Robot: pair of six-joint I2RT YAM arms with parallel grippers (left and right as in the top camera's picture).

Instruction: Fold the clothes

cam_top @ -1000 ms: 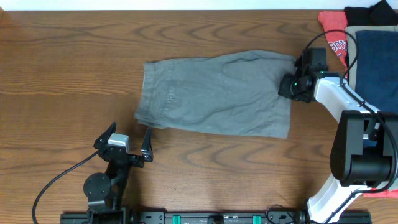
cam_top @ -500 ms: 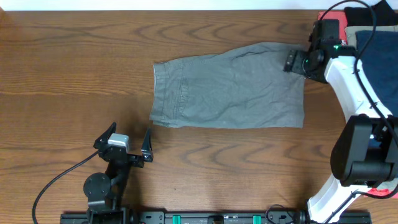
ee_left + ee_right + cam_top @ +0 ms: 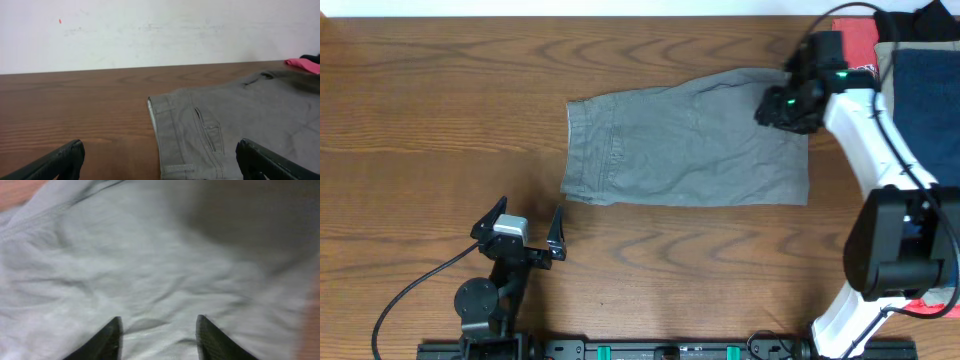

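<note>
Shorts (image 3: pixel 690 140): grey, flat on table (image 3: pixel 420 100), long axis left–right, waistband at left.
Right gripper (image 3: pixel 782 106): over the shorts' far right end, jaws spread, pinching nothing; nearer arm.
Left gripper (image 3: pixel 530 218): jaws spread, off cloth, near waistband corner.

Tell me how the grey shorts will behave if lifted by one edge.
Probably floppy: the grey shorts lie flat with soft wrinkles, so they'd sag. Likely light: a thin layer. Pushed, they'd probably bunch rather than slide.
</note>
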